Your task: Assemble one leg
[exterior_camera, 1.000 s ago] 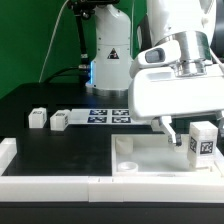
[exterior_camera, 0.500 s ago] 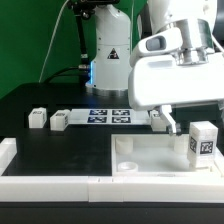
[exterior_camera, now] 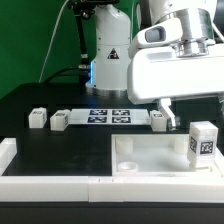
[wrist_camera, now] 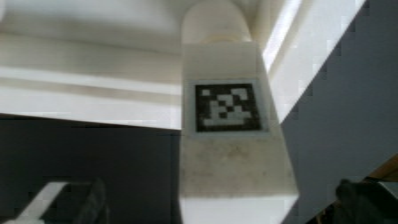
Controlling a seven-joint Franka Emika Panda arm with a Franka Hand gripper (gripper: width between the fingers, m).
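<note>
Pincer [wrist_camera: 205, 198] first: its two fingers are spread wide and hold nothing. It hangs above the white tabletop [exterior_camera: 150, 152]. The leg [exterior_camera: 203, 143] stands straight up on the tabletop, by its edge on the exterior view's right. Its long side runs up and down, and its tag faces the exterior camera. Under the tabletop is a black table [exterior_camera: 60, 150], and behind it a green wall [exterior_camera: 25, 40].

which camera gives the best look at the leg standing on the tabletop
The wrist view: the leg fills the middle of the picture and its marker tag is large and clear. The exterior view shows the leg whole and upright on the tabletop, but small.
</note>
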